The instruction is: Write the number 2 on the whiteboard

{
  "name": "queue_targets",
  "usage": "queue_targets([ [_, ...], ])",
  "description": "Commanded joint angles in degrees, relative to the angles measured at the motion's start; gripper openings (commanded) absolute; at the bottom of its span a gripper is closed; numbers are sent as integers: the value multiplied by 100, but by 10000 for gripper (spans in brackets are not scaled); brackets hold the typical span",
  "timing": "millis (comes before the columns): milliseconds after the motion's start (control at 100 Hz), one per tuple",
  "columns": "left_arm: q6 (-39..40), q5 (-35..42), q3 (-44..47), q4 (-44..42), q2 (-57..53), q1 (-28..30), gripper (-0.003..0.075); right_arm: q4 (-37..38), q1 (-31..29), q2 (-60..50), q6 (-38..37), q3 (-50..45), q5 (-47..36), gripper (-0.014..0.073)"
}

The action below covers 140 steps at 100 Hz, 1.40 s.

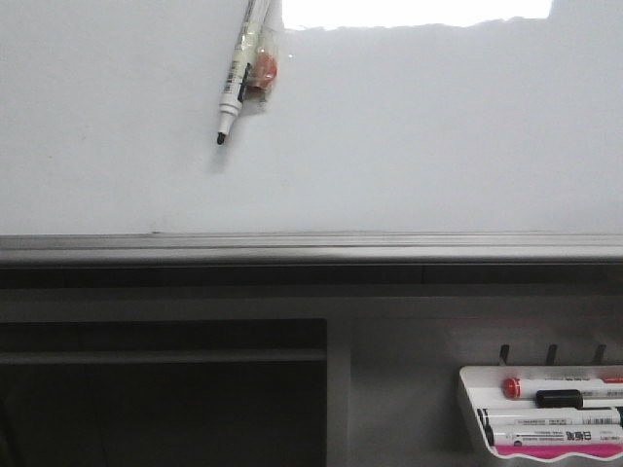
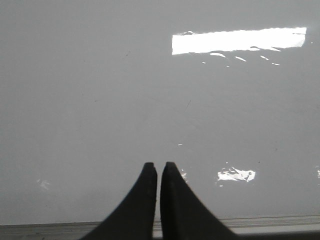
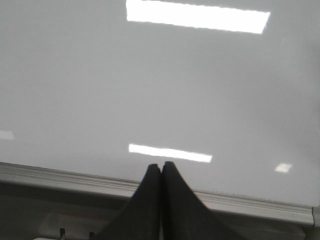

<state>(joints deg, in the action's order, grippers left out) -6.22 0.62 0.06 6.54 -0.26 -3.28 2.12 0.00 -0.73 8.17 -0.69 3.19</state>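
The upper part of the front view is filled by the whiteboard [image 1: 409, 136], a glossy white-grey surface on which a bright glare patch [image 1: 419, 12] is reflected along the top edge. A grey metal ledge [image 1: 311, 247] is seen running along its lower edge, and beneath it a dark recess is set to the left beside a pale panel. A black-tipped marker [image 1: 234, 83] is seen against the board near the top left, slanted with its tip downward, and a small clear and orange piece [image 1: 263, 66] is attached just beside it; its upper end is cut off by the frame, so what holds it cannot be told. No drawn stroke can be made out on the board in any view, and the number 2 is not seen anywhere on it. At the lower right a small white tray [image 1: 471, 409] is hung on the panel, partly cut off, with several markers [image 1: 555, 420] laid in it. In the left wrist view the left end effector [image 2: 161, 168] is shown before the board with its dark fingers nearly touching and nothing between them. In the right wrist view the right end effector [image 3: 161, 166] is likewise closed and empty, above the ledge.
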Motion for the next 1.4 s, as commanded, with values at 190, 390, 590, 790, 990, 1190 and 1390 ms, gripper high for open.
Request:
queue_targets([
  [190,54,444,69,97,-155,10,-20,56,-44,-74,26,-145,-457,-56],
  [390,54,444,69,488,-155,10,-20,-729,-44,-74,16,-145,-483,-56],
  [590,54,462,69,1945,-155,10,-20,-2320,-44,-74,16,-145,-621,-56],
  [790,54,615,13,3433,-155,10,-20,-3821,-44,-74,16,-121,-634,-56],
  [990,-3,-244,-641,3289,-52,10,-20,-3533,-44,91,16,367,152,-54],
  [1190,-651,-2028,-1912,2634,923,10,-20,-2963,-44,1236,16,1440,1187,-54],
  [1390,-1640,-2416,-2626,3091,2043,-646,-20,-2940,74,2556,488,2408,1923,-55],
])
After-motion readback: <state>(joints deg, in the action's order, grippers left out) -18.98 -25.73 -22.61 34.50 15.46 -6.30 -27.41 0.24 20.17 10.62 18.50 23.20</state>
